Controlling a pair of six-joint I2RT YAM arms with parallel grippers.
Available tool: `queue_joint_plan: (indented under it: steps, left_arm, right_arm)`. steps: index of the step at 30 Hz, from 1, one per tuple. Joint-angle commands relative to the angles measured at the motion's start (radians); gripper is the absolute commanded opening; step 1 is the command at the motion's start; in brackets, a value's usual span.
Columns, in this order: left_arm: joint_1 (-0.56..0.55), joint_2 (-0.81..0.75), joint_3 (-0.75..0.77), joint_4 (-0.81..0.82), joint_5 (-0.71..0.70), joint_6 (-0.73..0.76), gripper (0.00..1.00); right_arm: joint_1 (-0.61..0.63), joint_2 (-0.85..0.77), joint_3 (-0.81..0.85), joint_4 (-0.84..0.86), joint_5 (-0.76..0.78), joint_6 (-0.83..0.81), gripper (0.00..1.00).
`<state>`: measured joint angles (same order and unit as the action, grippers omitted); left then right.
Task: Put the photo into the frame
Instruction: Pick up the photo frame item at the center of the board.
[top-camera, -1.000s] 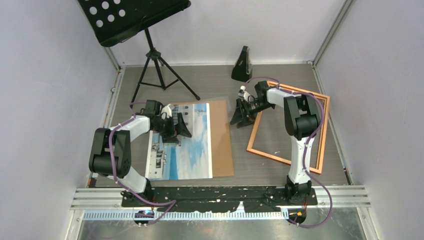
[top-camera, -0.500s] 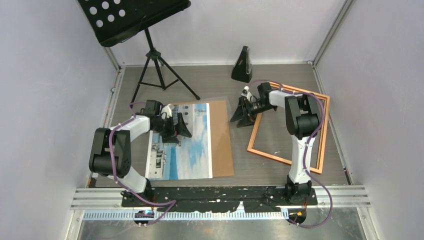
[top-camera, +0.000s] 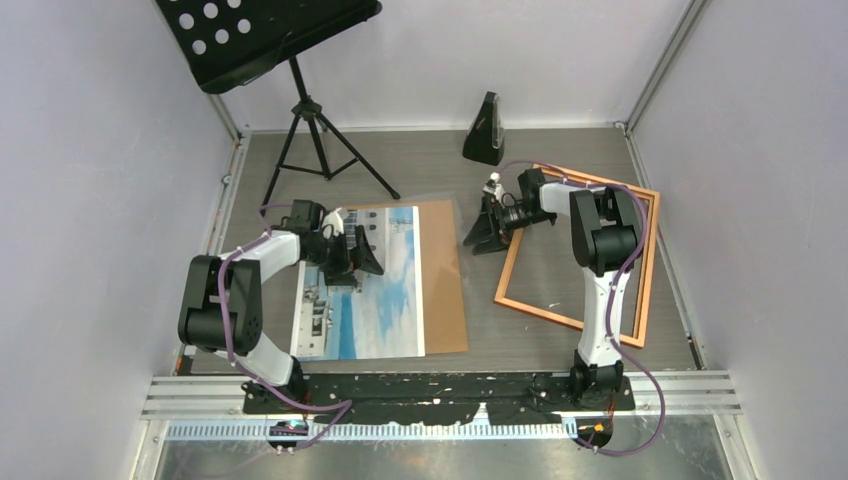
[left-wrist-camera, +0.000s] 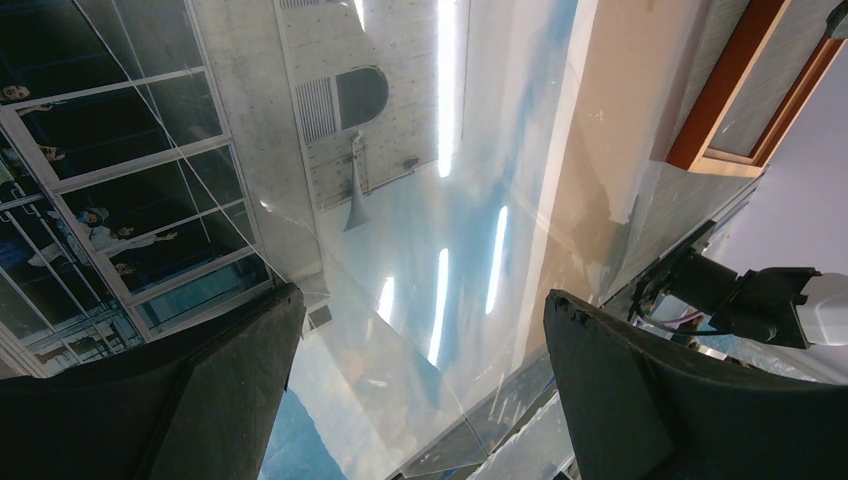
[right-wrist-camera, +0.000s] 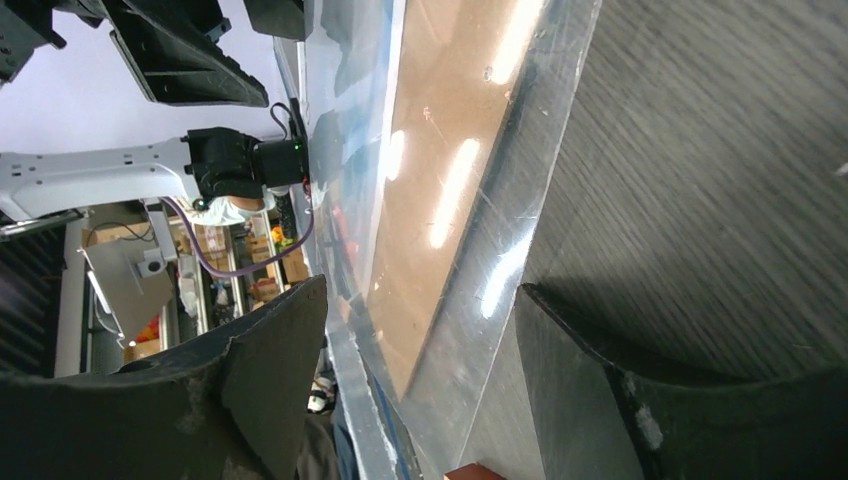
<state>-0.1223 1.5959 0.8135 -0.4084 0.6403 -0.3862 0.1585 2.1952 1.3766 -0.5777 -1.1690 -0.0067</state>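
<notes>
The photo (top-camera: 370, 290), a white-bordered print of a building and blue sky, lies flat on a brown backing board (top-camera: 447, 300) under a clear sheet (right-wrist-camera: 510, 230). The copper-orange frame (top-camera: 560, 317) lies to the right, with only bare table inside it. My left gripper (top-camera: 355, 258) hovers open over the photo's upper half, and the print (left-wrist-camera: 400, 200) fills the view between its fingers (left-wrist-camera: 640, 400). My right gripper (top-camera: 487, 228) is open between the board and the frame. The clear sheet's edge runs between its fingers (right-wrist-camera: 250, 380). A frame corner (right-wrist-camera: 475, 472) shows at the bottom.
A black music stand (top-camera: 290, 40) on a tripod (top-camera: 320, 140) stands at the back left. A black metronome (top-camera: 485, 130) sits at the back centre. Walls close in on both sides.
My right gripper has shifted slightly to the right, toward the frame. The left arm, photo, board and frame have not moved.
</notes>
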Motion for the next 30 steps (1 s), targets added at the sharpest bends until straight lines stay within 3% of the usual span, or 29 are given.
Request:
queue_joint_plan:
  steps: [1,9,23,30]
  left_arm:
    - [-0.025,0.075,-0.04,0.006,-0.079,0.045,0.99]
    - [-0.025,0.07,-0.04,0.006,-0.08,0.047,0.99]
    - [-0.03,0.084,-0.035,0.003,-0.083,0.05,0.99]
    - [-0.036,0.083,-0.034,0.003,-0.084,0.053,0.99]
  right_arm:
    - [0.012,0.012,0.016,-0.06,0.027,-0.129,0.76]
    - [0.001,0.021,0.085,-0.234,-0.007,-0.299,0.73]
    - [0.001,0.132,0.26,-0.697,-0.092,-0.77,0.69]
    - [0.01,0.141,0.285,-0.764,-0.137,-0.823,0.67]
